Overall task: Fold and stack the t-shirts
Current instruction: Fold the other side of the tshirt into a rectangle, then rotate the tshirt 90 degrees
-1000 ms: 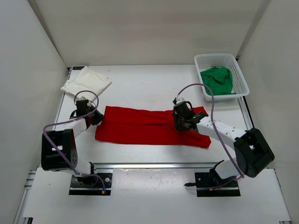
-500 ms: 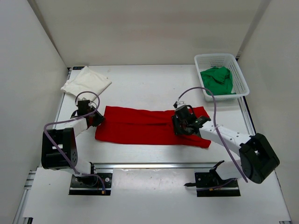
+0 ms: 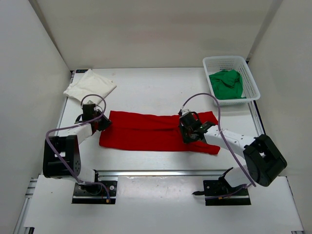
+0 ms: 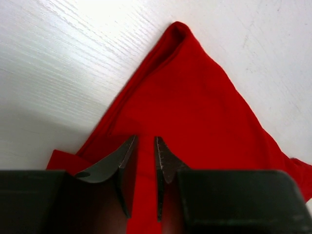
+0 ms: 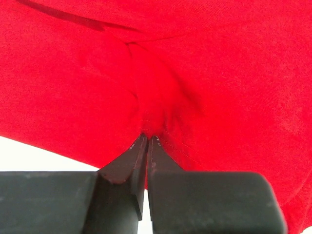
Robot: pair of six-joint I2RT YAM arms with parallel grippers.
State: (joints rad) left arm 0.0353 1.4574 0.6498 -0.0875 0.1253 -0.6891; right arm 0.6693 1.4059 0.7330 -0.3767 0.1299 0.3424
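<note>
The red t-shirt [image 3: 146,131] lies on the table as a long folded band running left to right. My left gripper [image 3: 101,123] sits at its left end, where its narrowly parted jaws [image 4: 145,139] are open over the red cloth [image 4: 195,97]. My right gripper [image 3: 189,132] rests on the shirt's right part and is shut [image 5: 147,136] on a puckered pinch of red cloth [image 5: 146,58]. The cream-white t-shirt [image 3: 90,84] lies folded at the back left. The green t-shirt [image 3: 226,83] is crumpled in the basket.
A white mesh basket [image 3: 246,66] stands at the back right corner. White walls enclose the table on three sides. An aluminium rail [image 3: 156,171] runs along the near edge between the two arm bases.
My right gripper has shifted slightly toward the near edge on the red shirt, parting its jaws and closing again on the cloth. The left gripper and the shirt's outline stayed almost still.
</note>
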